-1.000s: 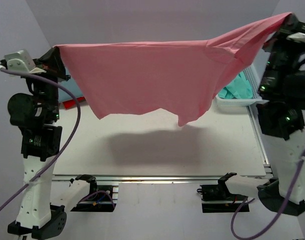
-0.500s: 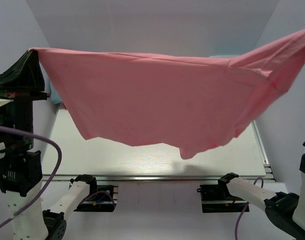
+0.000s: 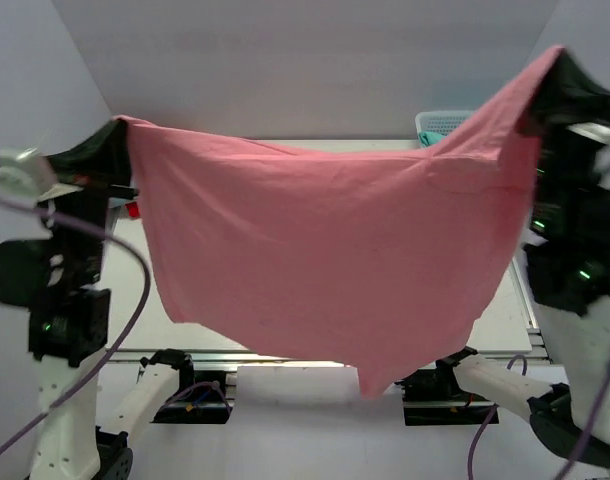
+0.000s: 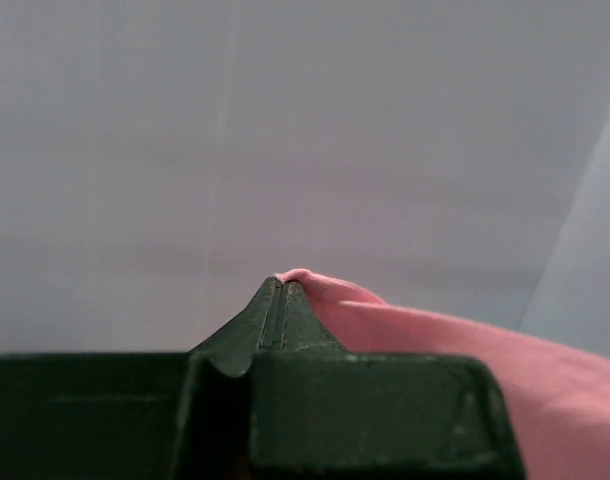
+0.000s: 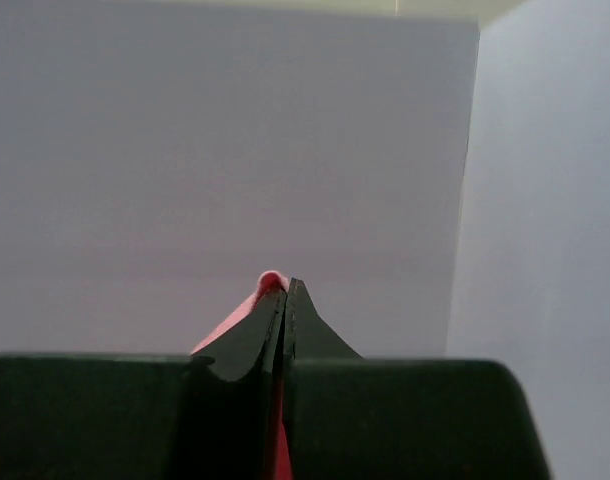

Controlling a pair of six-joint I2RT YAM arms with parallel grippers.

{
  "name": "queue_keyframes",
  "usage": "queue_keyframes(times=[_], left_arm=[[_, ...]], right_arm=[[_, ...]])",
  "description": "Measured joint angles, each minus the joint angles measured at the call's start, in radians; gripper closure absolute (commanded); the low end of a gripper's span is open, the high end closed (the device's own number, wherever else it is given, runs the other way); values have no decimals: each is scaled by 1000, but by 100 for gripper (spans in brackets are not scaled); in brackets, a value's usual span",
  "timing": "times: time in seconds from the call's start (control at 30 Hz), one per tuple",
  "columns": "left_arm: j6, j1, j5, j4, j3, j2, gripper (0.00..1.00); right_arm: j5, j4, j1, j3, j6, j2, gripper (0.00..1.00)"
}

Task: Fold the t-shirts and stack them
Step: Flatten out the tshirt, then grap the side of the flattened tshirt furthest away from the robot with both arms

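Salmon pink cotton t-shirt (image 3: 325,260) hung spread above the white table (image 3: 125,290). Left gripper (image 4: 280,292) and right gripper (image 5: 283,290) were each clamped tight on a top corner. Right side sat higher, so I'd level it, keep the edge taut and lower it flat.

place: robot lab cell | evidence: plain white walls (image 3: 285,60), left arm (image 3: 63,420) and right arm (image 3: 575,340) bolted at table (image 3: 123,290)

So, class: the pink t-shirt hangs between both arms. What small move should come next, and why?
Probably lower both arms together to lay the pink t-shirt flat on the table: left and right jaws are shut on its top corners, and it hangs spread in the air, unfolded.
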Motion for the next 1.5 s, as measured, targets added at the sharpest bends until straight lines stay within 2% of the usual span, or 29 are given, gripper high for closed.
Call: queue_keyframes(times=[0.1, 0.27, 0.37, 0.47, 0.57, 0.67, 0.8, 0.9, 1.07, 1.2, 1.37, 1.5], left_arm=[[-37, -2, -48, 19, -126, 53, 100], [-106, 3, -173, 47, -291, 278, 100], [-135, 3, -220, 77, -368, 449, 100], [-155, 6, -234, 93, -379, 640, 100], [-167, 11, -245, 96, -304, 849, 100], [-170, 24, -238, 100, -166, 1058, 100], [-166, 52, -208, 98, 69, 1309, 100], [-165, 73, -166, 95, 191, 1430, 100], [-163, 98, -108, 84, 303, 1534, 100], [-162, 114, -64, 90, 311, 1538, 100], [-153, 121, -31, 125, 171, 1449, 100], [-132, 121, -24, 134, 45, 1348, 100]], right_arm=[[78, 87, -1, -116, -31, 82, 100], [206, 250, -19, -342, -61, 296, 100], [266, 289, -48, -394, -25, 467, 100], [303, 295, -90, -369, 46, 671, 100], [315, 252, -131, -256, 115, 887, 100], [305, 210, -161, -140, 158, 1059, 100], [245, 167, -194, -24, 209, 1197, 100], [182, 150, -217, 77, 240, 1275, 100], [110, 125, -237, 165, 256, 1332, 100], [100, 88, -240, 161, 268, 1324, 100], [93, -32, -234, 31, 327, 1204, 100], [86, -139, -230, -104, 406, 1026, 100]])
